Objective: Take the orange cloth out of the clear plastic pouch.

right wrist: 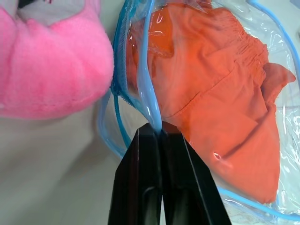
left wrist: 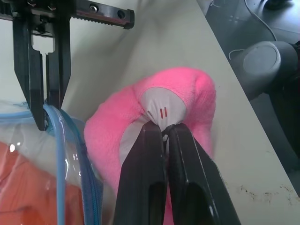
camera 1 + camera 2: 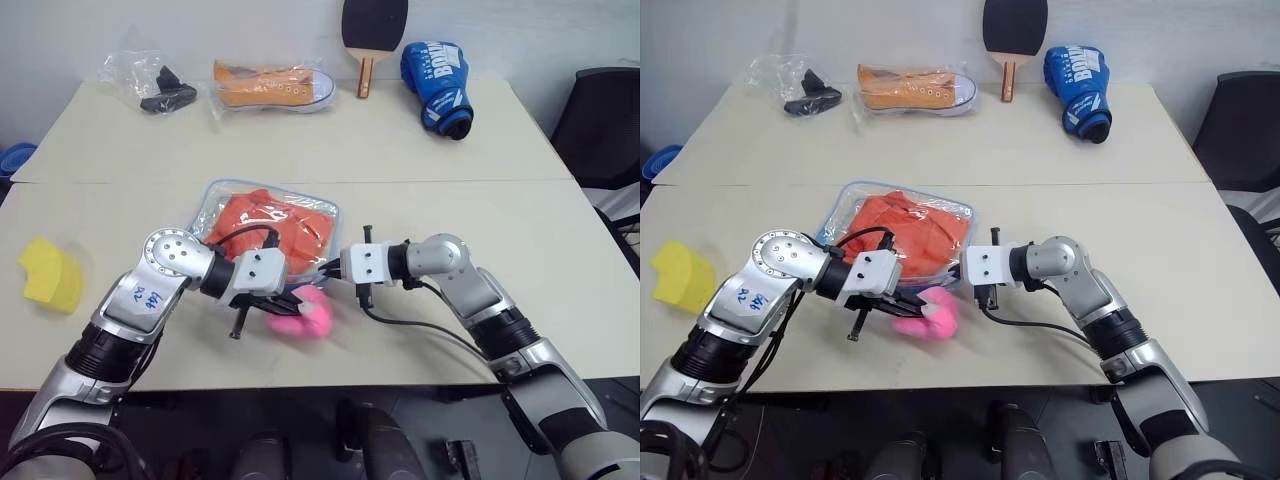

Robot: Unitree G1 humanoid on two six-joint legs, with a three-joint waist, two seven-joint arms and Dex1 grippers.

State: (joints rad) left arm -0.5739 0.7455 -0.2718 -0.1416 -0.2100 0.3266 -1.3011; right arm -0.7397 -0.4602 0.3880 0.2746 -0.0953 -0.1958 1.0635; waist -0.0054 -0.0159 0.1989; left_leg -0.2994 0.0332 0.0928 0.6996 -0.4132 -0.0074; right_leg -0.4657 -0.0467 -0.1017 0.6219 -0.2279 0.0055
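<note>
The clear plastic pouch (image 3: 212, 203) with light blue trim lies flat on the near table. The orange cloth (image 3: 272, 225) is folded inside it and shows through the plastic (image 1: 220, 89). A pink plush charm (image 3: 308, 316) rests at the pouch's near corner. My left gripper (image 2: 165, 132) is shut on the charm's pale patch. From the right, my right gripper (image 1: 158, 125) is shut on the pouch's blue trimmed edge (image 1: 144, 70), right beside the charm. Both grippers meet at that corner, the right gripper (image 3: 326, 270) just beyond the left gripper (image 3: 290, 300).
On the far table lie a bagged orange sneaker (image 3: 272, 86), a clear bag with a black item (image 3: 160, 92), a table tennis paddle (image 3: 372, 35) and a blue boxing glove (image 3: 438, 85). A yellow sponge (image 3: 50, 272) sits near the left edge. A black chair (image 3: 605, 120) stands at right.
</note>
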